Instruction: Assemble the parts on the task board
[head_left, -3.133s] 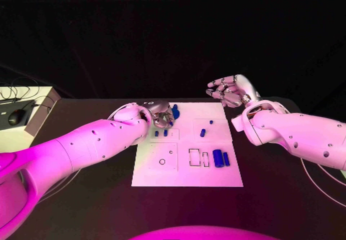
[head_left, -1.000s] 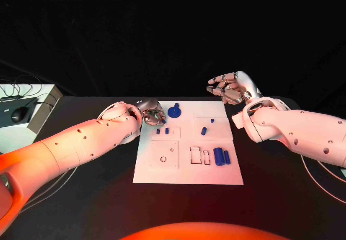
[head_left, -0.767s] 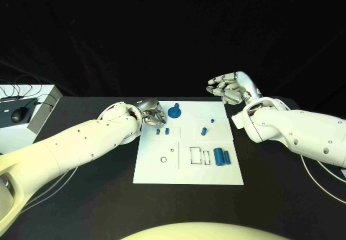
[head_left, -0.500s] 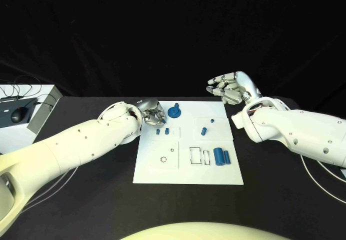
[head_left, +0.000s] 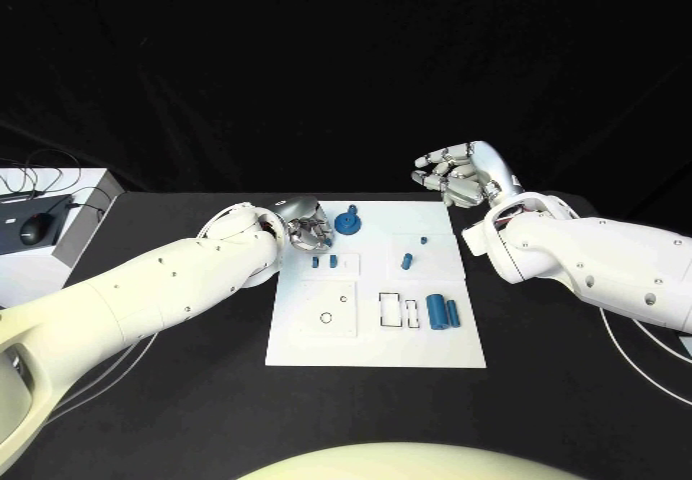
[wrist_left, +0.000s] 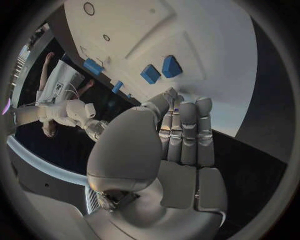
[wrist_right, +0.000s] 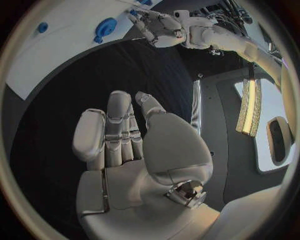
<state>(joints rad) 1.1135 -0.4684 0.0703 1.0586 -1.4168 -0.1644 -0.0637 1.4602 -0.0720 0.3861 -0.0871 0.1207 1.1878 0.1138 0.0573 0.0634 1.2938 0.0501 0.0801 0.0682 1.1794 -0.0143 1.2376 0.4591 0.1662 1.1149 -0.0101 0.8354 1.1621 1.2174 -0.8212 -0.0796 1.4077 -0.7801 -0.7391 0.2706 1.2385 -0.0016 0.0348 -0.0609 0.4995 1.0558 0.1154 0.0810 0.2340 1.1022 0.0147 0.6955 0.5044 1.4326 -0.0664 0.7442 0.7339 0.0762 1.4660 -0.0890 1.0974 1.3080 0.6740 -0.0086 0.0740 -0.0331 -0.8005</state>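
Two white arms reach over a black table (head_left: 173, 400) with a white task board (head_left: 375, 345) in the middle. The left hand (head_left: 306, 232) sits at the far left corner of the board, just beside a round blue part with a stem (head_left: 348, 219). Its fingers are curled in — in the left wrist view the left hand (wrist_left: 172, 145) has its fingers folded together; a small blue part shows at their tips in the head view. The hand does not touch the round part.

The right hand (head_left: 459, 175) is up off the table, past the far right corner of the board and well apart from the parts. Its fingers are bent in a little but loose, and it holds nothing — the right wrist view shows the same hand (wrist_right: 128, 145) with a bare palm.

On the board, two small blue parts (head_left: 325, 262) lie side by side near the left hand. A short blue part (head_left: 407, 262) lies in the middle, with a tiny blue dot (head_left: 424, 240) just beyond it. Two long blue parts (head_left: 444, 313) lie close together near the right edge, next to black outlined boxes (head_left: 397, 311).

A pale box with a dark mouse (head_left: 36, 229) sits at the table's far left.
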